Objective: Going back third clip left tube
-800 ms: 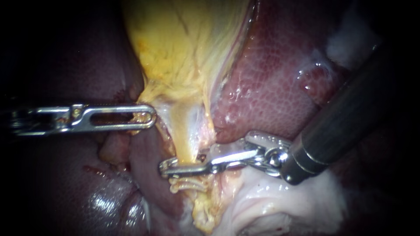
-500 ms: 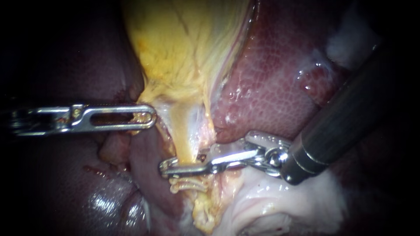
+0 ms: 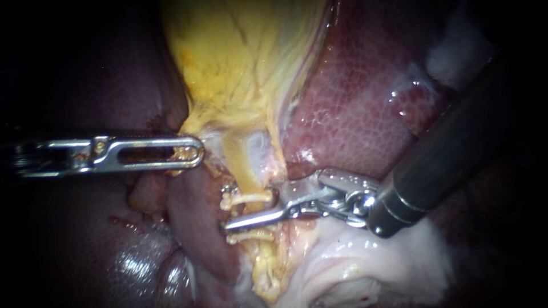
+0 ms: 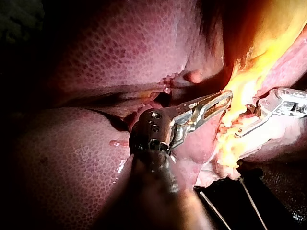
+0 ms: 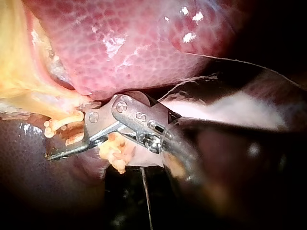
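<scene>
The yellow gallbladder (image 3: 240,63) narrows down into a pale yellow tube (image 3: 240,165). Three whitish clips cross the tube, an upper clip (image 3: 246,197) and two lower clips (image 3: 251,234). My right instrument (image 3: 249,206) comes in from the upper right with its jaws open. Its long lower jaw lies across the tube between the upper clip and the lowest one. In the right wrist view the right instrument (image 5: 68,135) shows the same gap, with the clips (image 5: 60,125) beside it. My left instrument (image 3: 197,153) is shut on yellow tissue at the gallbladder's neck, as the left wrist view also shows (image 4: 228,98).
Dark red liver (image 3: 354,108) lies behind and to the right of the gallbladder. More liver (image 3: 114,245) fills the lower left. White fatty tissue (image 3: 365,262) sits under the right instrument's shaft.
The right instrument's jaws, shut across the tube before, now stand open and have drawn back slightly to the right. A clip shows on the tube just above the lower jaw. The left instrument is still.
</scene>
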You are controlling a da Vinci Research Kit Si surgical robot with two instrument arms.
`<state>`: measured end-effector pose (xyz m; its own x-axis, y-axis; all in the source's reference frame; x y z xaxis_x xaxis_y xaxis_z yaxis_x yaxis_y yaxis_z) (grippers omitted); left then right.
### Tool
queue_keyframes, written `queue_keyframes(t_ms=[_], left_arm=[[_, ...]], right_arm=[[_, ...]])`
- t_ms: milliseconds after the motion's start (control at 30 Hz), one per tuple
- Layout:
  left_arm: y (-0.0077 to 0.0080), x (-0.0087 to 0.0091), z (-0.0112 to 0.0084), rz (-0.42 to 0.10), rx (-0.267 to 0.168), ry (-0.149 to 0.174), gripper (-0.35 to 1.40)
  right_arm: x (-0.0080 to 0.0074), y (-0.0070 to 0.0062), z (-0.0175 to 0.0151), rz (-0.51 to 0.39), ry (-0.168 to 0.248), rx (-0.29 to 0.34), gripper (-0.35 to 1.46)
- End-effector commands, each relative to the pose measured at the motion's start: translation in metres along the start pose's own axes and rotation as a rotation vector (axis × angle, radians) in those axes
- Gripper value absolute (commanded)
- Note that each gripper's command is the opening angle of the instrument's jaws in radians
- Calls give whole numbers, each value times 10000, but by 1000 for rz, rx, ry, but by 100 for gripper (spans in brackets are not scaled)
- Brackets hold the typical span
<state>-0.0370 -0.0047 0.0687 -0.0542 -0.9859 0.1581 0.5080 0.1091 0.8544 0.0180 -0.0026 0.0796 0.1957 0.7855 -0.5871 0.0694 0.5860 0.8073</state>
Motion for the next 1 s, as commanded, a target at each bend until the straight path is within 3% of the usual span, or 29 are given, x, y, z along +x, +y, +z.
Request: queue_keyframes(t_ms=[33, 267, 567, 800, 1000], left_arm=[[0, 0, 0, 0, 0, 0, -35], [1, 0, -1, 1, 1, 1, -35], [2, 0, -1, 1, 1, 1, -35], [2, 1, 2, 1, 0, 0, -35], [13, 7, 17, 7, -4, -6, -35]], right_arm=[[0, 1, -5, 2, 0, 0, 60], [4, -10, -38, -17, -5, 14, 60], [47, -44, -109, -84, -3, 19, 60], [91, -69, -150, -161, 31, 6, 60], [96, -81, -160, -193, 9, 10, 60]])
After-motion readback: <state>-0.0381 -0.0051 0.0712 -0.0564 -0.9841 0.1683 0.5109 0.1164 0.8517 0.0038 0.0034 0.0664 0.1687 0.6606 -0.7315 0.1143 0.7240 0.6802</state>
